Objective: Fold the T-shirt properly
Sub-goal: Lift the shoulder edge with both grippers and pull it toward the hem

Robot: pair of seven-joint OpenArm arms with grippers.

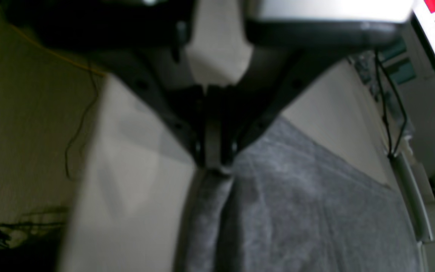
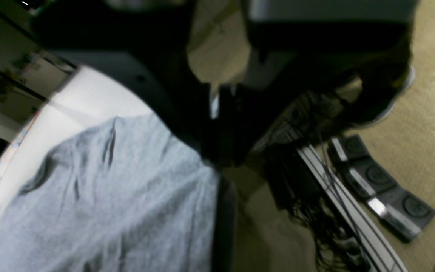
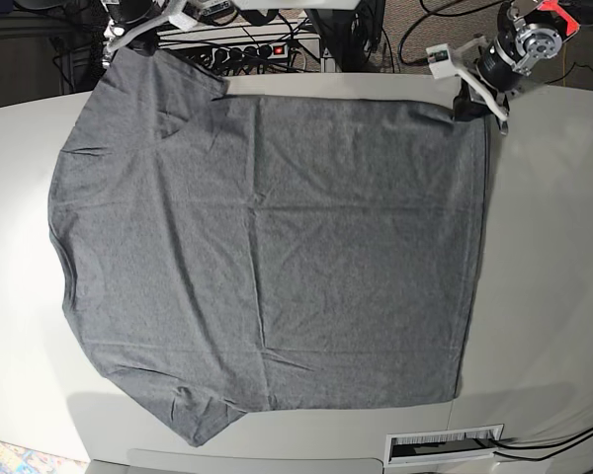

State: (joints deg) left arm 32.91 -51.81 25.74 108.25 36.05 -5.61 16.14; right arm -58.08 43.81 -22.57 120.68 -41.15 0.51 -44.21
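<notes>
Only the base view shows the T-shirt spread flat across my worktop, while my wrist views show my left claw and right claw each pinched shut on its far-edge corners.

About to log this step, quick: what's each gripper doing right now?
Left gripper: shut on the T-shirt, pinching its edge.
Right gripper: shut at the T-shirt's edge; it grips the cloth.
</notes>
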